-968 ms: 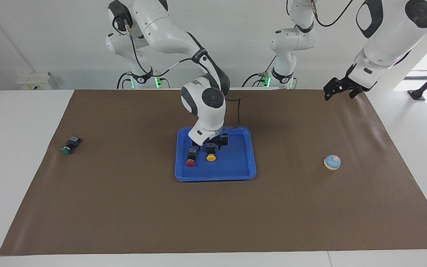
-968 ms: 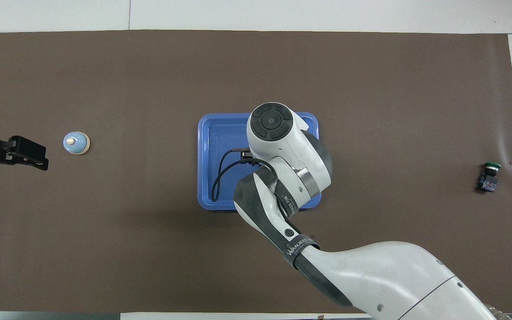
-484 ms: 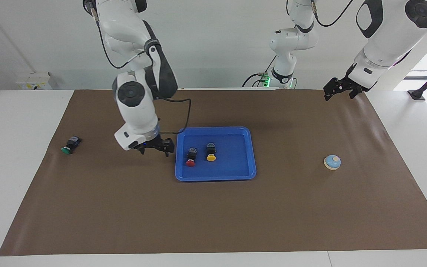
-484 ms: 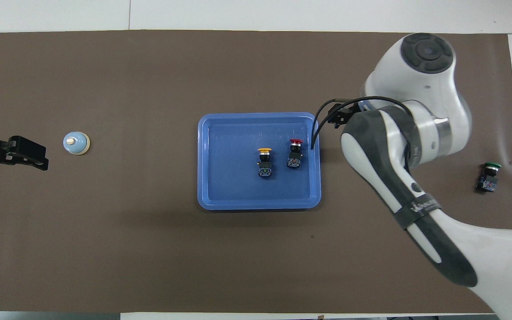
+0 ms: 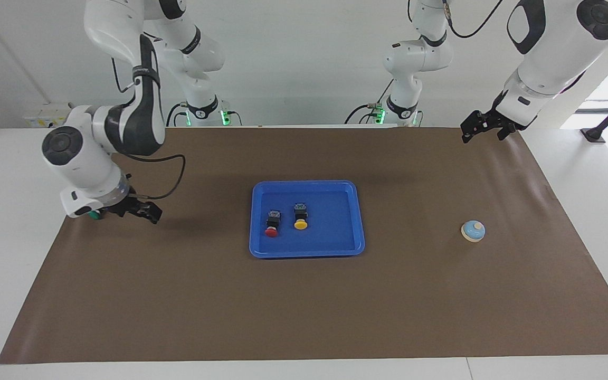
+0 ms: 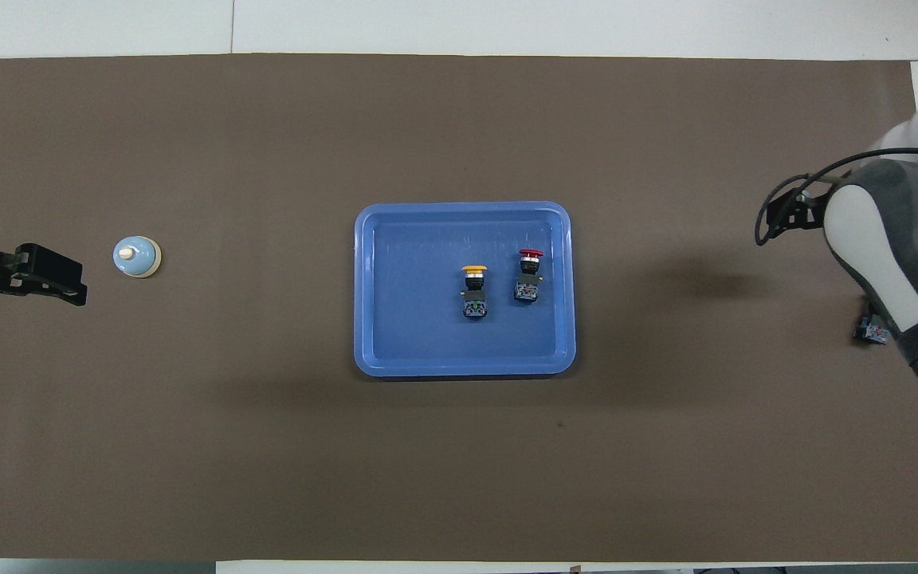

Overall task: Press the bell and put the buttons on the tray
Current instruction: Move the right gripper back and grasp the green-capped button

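Note:
The blue tray (image 5: 359, 232) lies mid-table; it also shows in the overhead view (image 6: 363, 287). The red button (image 5: 271, 230) and the yellow button (image 5: 300, 224) lie on their sides in it, side by side; both show from above, red (image 6: 530, 271) and yellow (image 6: 473, 285). The green button (image 5: 93, 215) lies on the mat toward the right arm's end, mostly hidden by my right wrist; only its base (image 6: 872, 329) shows from above. My right gripper (image 5: 144, 212) hangs low over the mat just beside it. The bell (image 5: 473, 231) (image 6: 137, 257) stands toward the left arm's end. My left gripper (image 5: 481, 128) (image 6: 52, 275) waits raised there.
A brown mat (image 5: 304, 306) covers the table, with white table edge around it. The right arm's cable (image 5: 174, 179) loops beside its wrist. A white box (image 5: 50, 115) sits off the mat at the right arm's end.
My right arm has lifted off the tray, leaving the yellow button beside the red one, and swung across the mat to the green button. The left arm has not moved.

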You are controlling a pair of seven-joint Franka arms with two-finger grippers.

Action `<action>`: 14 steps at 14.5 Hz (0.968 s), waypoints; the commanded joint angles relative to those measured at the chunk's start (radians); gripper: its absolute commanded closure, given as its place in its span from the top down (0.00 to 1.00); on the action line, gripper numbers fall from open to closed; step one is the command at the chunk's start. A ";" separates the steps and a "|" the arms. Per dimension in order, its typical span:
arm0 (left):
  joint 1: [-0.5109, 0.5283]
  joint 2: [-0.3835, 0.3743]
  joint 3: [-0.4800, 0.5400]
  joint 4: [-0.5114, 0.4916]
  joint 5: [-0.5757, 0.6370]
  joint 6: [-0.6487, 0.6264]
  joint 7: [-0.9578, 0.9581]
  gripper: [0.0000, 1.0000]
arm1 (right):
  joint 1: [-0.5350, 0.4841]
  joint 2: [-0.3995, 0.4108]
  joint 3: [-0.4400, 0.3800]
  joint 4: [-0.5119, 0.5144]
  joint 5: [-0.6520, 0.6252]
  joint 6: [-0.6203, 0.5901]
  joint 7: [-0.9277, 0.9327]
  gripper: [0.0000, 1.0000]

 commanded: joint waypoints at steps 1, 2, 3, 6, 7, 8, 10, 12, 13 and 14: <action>-0.001 -0.023 0.004 -0.022 -0.003 0.017 0.002 1.00 | -0.116 -0.082 0.019 -0.181 -0.013 0.136 -0.105 1.00; -0.001 -0.023 0.004 -0.022 -0.003 0.017 0.002 1.00 | -0.154 -0.099 0.019 -0.231 -0.013 0.181 -0.134 1.00; -0.001 -0.023 0.004 -0.022 -0.003 0.017 0.002 1.00 | -0.194 -0.117 0.019 -0.280 -0.013 0.228 -0.156 1.00; -0.001 -0.023 0.004 -0.022 -0.003 0.017 0.002 1.00 | -0.262 -0.163 0.019 -0.398 -0.013 0.350 -0.219 1.00; -0.001 -0.023 0.004 -0.022 -0.003 0.017 0.002 1.00 | -0.280 -0.172 0.020 -0.431 -0.013 0.388 -0.231 1.00; -0.001 -0.023 0.004 -0.022 -0.003 0.017 0.002 1.00 | -0.291 -0.178 0.020 -0.461 -0.013 0.428 -0.237 1.00; -0.001 -0.023 0.004 -0.022 -0.003 0.017 0.002 1.00 | -0.317 -0.192 0.020 -0.533 -0.010 0.529 -0.259 1.00; -0.001 -0.023 0.004 -0.022 -0.003 0.017 0.002 1.00 | -0.336 -0.201 0.022 -0.599 -0.007 0.617 -0.274 1.00; -0.001 -0.023 0.004 -0.022 -0.003 0.017 0.002 1.00 | -0.337 -0.204 0.022 -0.613 -0.002 0.641 -0.277 1.00; -0.001 -0.023 0.004 -0.022 -0.003 0.017 0.002 1.00 | -0.337 -0.205 0.022 -0.615 0.001 0.642 -0.280 1.00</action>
